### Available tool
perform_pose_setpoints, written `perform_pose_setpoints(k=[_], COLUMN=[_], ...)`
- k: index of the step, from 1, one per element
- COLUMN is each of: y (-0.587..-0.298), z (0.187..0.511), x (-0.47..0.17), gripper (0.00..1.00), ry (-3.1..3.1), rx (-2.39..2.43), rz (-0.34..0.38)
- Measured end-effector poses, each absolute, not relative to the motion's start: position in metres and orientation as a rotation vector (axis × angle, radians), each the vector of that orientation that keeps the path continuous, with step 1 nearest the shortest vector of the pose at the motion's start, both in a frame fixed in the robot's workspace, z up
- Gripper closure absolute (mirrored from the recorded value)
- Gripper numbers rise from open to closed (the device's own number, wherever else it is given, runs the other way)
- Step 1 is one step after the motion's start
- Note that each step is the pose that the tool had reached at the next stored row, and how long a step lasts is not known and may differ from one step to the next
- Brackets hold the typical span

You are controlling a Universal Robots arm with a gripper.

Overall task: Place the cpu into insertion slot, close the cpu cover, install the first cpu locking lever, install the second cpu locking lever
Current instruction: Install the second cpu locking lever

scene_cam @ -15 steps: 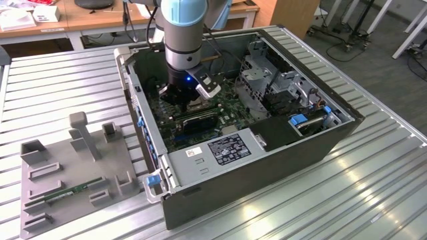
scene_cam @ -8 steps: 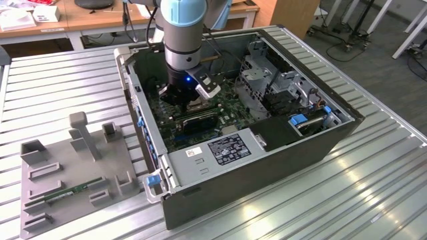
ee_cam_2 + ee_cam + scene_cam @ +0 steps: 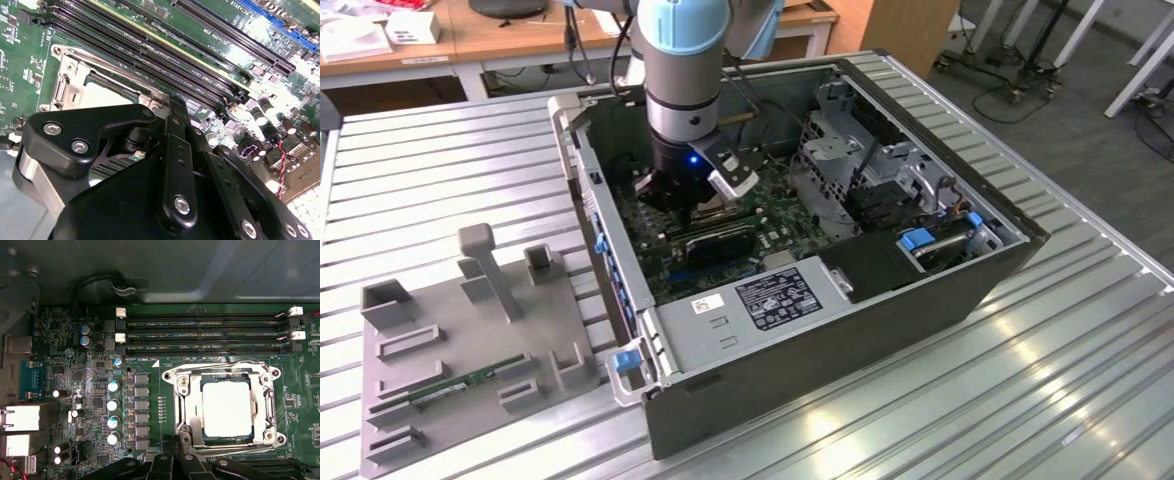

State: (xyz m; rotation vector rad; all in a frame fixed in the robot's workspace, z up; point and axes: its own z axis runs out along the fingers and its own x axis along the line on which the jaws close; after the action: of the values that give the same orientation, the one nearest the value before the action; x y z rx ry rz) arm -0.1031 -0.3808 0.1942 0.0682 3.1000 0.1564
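In the first wrist view the cpu (image 3: 227,407), a pale square chip, lies flat in the insertion slot (image 3: 274,374) on the green board. The cpu cover (image 3: 189,405), a silver frame, lies down around the chip, and thin wire levers run along the socket's edges. My gripper (image 3: 181,442) is at the socket's near edge with its black fingers close together, and I see nothing between them. The second wrist view shows the gripper (image 3: 167,107) tip right beside the cover (image 3: 67,82) and the cpu (image 3: 100,95). In the exterior view the gripper (image 3: 696,205) reaches down inside the open computer case.
Long black memory slots (image 3: 200,332) run beside the socket, and a row of capacitors (image 3: 113,405) stands on its other side. The drive cage (image 3: 841,150) and power supply (image 3: 761,300) crowd the case. A grey fixture tray (image 3: 454,350) lies at the exterior view's left.
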Motion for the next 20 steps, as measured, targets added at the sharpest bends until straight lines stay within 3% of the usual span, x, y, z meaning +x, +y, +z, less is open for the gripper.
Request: perform_pose_setpoints(k=[20], y=[-0.381], z=[0.219], x=[-0.103], gripper=[0.89], ry=[3.1], rx=[0.068], rz=[0.151])
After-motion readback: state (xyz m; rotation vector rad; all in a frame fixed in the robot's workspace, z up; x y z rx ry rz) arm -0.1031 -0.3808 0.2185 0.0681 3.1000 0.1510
